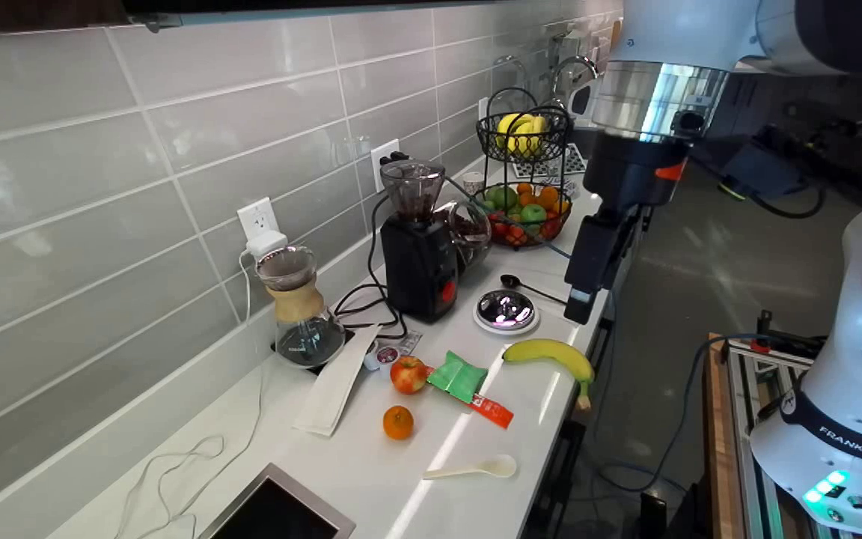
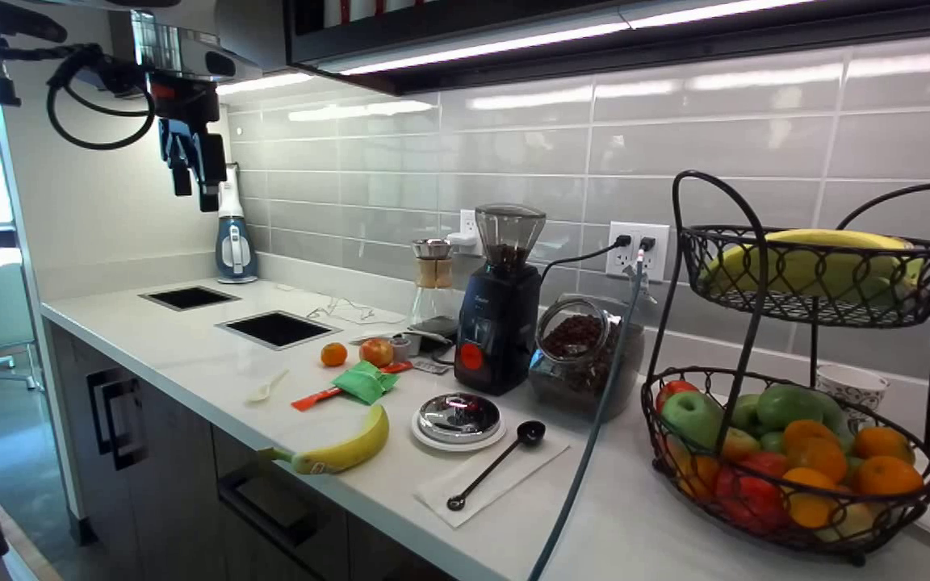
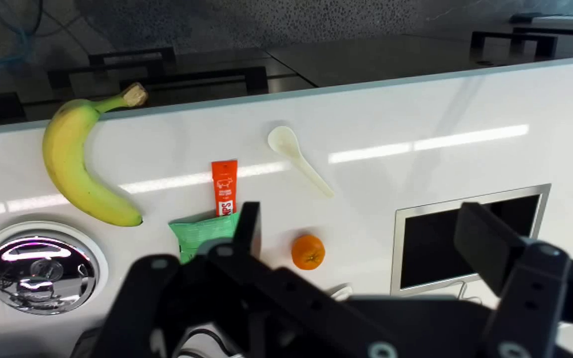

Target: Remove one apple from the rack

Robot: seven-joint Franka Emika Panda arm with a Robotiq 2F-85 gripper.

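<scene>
The black wire two-tier rack (image 2: 816,316) stands on the counter and also shows in an exterior view (image 1: 485,138). Its lower basket holds several light-green apples, one green apple (image 2: 691,417) near the left side, among red and orange fruit; a green apple also shows in an exterior view (image 1: 533,214). Wires partly cover the fruit. The upper basket holds bananas. My gripper (image 2: 195,194) is high above the counter, well away from the rack. In the wrist view my gripper (image 3: 361,214) is open with nothing between its fingers. The rack and green apples are out of the wrist view.
A black grinder (image 2: 497,323) and a glass jar (image 2: 586,363) stand beside the rack. A cable (image 2: 594,452) crosses before it. A banana (image 3: 75,164), orange (image 3: 308,252), red apple (image 1: 408,374), green packet (image 1: 459,376), silver lid (image 2: 458,420) and spoon (image 3: 286,141) lie on the counter.
</scene>
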